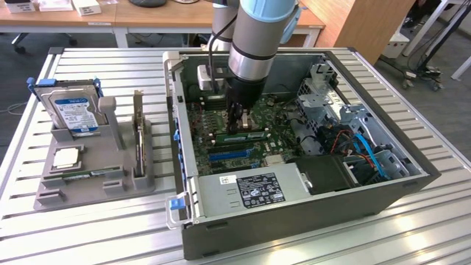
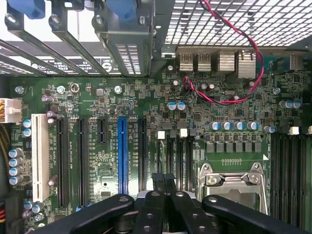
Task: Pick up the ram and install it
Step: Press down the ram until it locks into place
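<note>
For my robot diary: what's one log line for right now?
gripper shut | inside computer case | low over motherboard | holding: cannot tell

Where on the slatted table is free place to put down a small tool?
Free: the slatted table in front of the grey holder, and the strip beyond the computer case at the exterior view's right. Crowded: inside the case, where the gripper works over the motherboard.
</note>
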`<state>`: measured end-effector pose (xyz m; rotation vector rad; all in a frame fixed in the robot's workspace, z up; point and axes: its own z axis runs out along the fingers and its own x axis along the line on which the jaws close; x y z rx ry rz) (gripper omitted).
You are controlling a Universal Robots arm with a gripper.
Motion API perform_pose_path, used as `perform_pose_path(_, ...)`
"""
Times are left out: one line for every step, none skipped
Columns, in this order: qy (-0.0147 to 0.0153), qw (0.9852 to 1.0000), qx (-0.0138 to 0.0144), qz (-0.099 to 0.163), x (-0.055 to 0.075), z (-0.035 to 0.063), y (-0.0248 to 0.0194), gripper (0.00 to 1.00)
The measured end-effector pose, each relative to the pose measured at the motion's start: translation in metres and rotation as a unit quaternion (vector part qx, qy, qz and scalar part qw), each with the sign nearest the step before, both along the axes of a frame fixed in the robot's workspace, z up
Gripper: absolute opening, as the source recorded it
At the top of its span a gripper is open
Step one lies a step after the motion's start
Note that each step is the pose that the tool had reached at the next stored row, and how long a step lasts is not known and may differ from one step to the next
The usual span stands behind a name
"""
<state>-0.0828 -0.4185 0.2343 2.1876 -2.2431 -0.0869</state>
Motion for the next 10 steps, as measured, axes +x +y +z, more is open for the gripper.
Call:
perform_pose_path(0.0, 1.0, 0.0, 0.0, 0.0, 0.0, 0.0, 0.1)
perform_pose_path(0.0, 1.0, 0.0, 0.0, 0.0, 0.0, 0.0, 0.1)
perform_pose_path(0.0, 1.0, 0.0, 0.0, 0.0, 0.0, 0.0, 0.1)
perform_pose_path(0.0, 1.0, -0.0001, 0.0, 0.0, -0.0001, 0.0, 0.1)
perform_pose_path(-0.0001, 1.0, 0.0001, 0.0, 0.0, -0.0007, 0.0001, 0.1)
perform_pose_path(-0.0001, 1.0, 0.0001, 0.0, 0.0, -0.0015, 0.0001, 0.1)
perform_pose_path(-0.0001, 1.0, 0.0001, 0.0, 0.0, -0.0021, 0.0, 0.1)
perform_pose_path(0.0, 1.0, 0.0, 0.0, 0.0, -0.0022, 0.0, 0.1)
perform_pose_path(0.0, 1.0, 0.0, 0.0, 0.0, -0.0022, 0.0, 0.1)
perform_pose_path(0.0, 1.0, 0.0, 0.0, 0.0, -0.0022, 0.0001, 0.1)
